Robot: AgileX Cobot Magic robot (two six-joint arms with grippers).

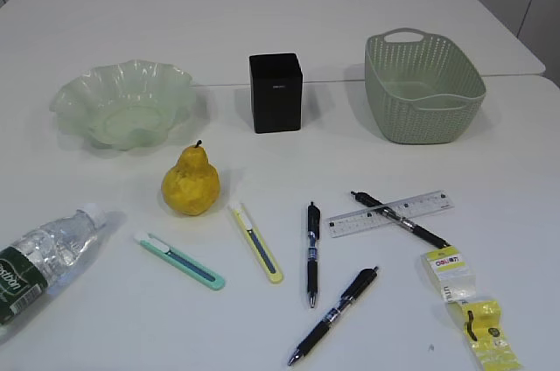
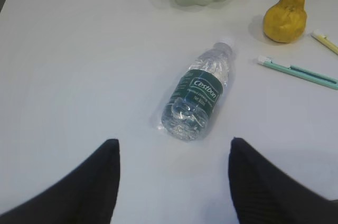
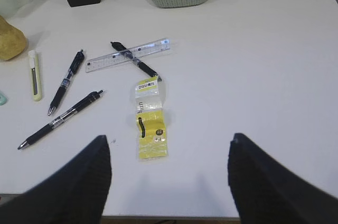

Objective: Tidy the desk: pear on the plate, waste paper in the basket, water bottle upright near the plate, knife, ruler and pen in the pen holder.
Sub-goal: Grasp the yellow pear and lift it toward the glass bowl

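Yellow pear (image 1: 190, 182) w/ brown speckles; pale green plate (image 1: 123, 101) & perforated basket (image 1: 423, 87); black pen holder (image 1: 276, 92); dark green bottle (image 2: 199, 91) label; white counter (image 1: 262, 21).

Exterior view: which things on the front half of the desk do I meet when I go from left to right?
water bottle → teal knife → pear → yellow knife → upright-lying pen → waste paper. The ruler and the two other pens overlap from left to right, so I leave them out.

I read "Cestbon" on the water bottle (image 2: 196, 92) label and "deli" on the waste paper (image 1: 446, 260).
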